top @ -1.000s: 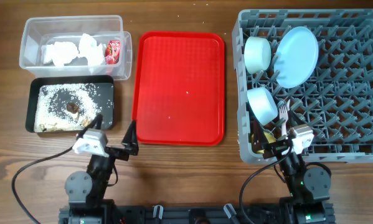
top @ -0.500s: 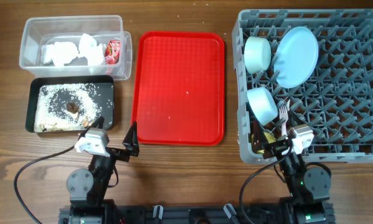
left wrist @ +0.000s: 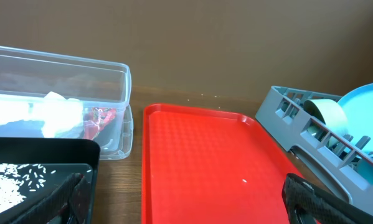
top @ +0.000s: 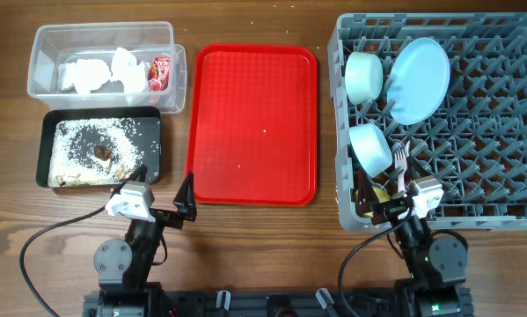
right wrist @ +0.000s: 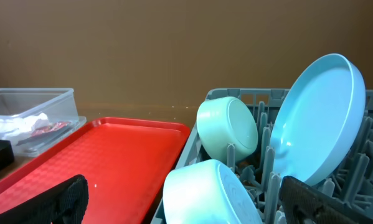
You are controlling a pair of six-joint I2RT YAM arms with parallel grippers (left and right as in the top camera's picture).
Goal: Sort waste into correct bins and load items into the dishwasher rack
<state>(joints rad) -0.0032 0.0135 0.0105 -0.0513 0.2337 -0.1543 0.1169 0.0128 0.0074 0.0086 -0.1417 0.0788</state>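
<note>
The clear tub (top: 43, 35) holds white napkins (top: 91, 72) and the red-and-white wrapper (top: 160, 70). The black tray (top: 45, 150) holds rice crumbs and brown scraps (top: 102, 151). The grey rack (top: 509, 26) holds the blue plate (top: 420, 79), pale green bowl (top: 363, 76), blue bowl (top: 369, 146), white fork (top: 398, 163) and yellow cup (top: 375, 198). My left gripper (top: 160, 189) is open and empty, high between the black tray and the red tray; it also shows in the left wrist view (left wrist: 186, 199). My right gripper (right wrist: 186, 196) is open and empty at the rack's front left corner, in front of the blue bowl (right wrist: 205, 190).
The red serving tray (top: 252, 123) lies between the bins and the rack, with only tiny crumbs on it. In the left wrist view the tub (left wrist: 111, 68) and red tray (left wrist: 205, 162) lie ahead. The rack wall (right wrist: 236, 96) stands close before my right gripper.
My left gripper has shifted very slightly. Nothing else has moved.
</note>
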